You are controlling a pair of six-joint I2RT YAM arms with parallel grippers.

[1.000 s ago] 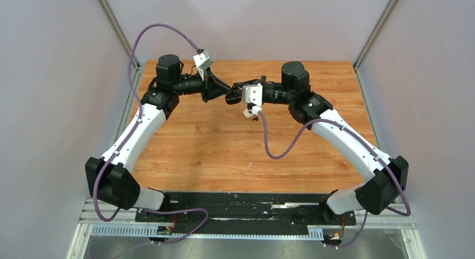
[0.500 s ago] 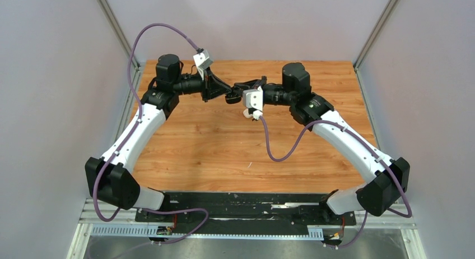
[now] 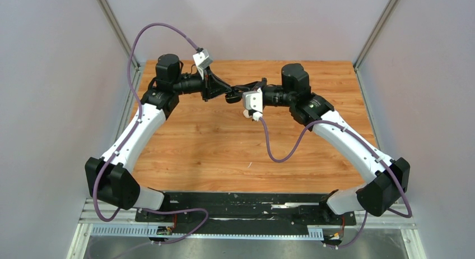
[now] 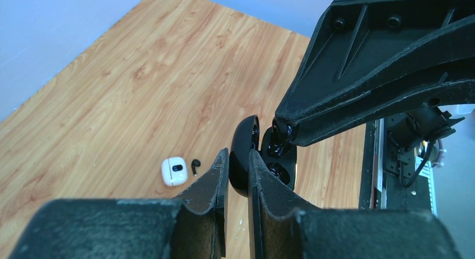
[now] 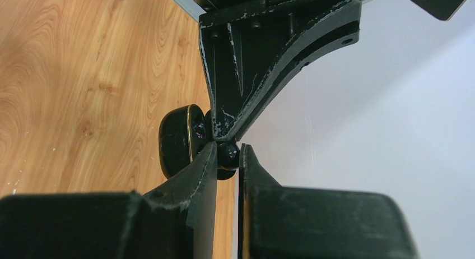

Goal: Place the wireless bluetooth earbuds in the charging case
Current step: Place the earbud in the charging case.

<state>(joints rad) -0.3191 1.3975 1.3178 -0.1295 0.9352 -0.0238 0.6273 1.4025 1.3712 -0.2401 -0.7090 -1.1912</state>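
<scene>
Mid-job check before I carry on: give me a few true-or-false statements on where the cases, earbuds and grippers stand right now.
1. The left gripper clamps the black case up off the table. True.
2. The black case is closed. False: its lid stands open.
3. The right gripper hangs open, far from the black case. False: it is pinched on a black earbud right at the open case.
4. A white case lies on the table. True.
5. No earbud lies loose on the table. False: a second black earbud lies beside the white case.
</scene>
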